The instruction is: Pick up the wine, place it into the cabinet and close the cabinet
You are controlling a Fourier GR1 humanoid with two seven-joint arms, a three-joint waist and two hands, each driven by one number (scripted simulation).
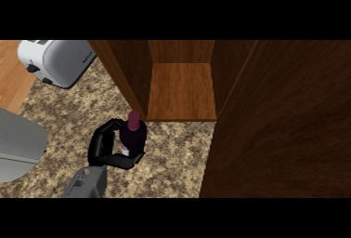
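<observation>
One left hand (pixel 108 145) curls around the single wine bottle (pixel 133 131), held upright above the speckled counter (pixel 171 153). Just beyond the hand stands one open cabinet (pixel 182 90), its door (pixel 281 121) swung out to the right; one toaster (pixel 55 60) sits far to its upper left.

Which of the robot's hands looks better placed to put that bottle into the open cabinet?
Probably the left hand: it is already curled round the wine bottle, just in front of the open cabinet. The right hand shows nowhere in the head view.

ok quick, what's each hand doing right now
Left hand: closed round the wine bottle, in front of the open cabinet.
Right hand: not in view.
</observation>
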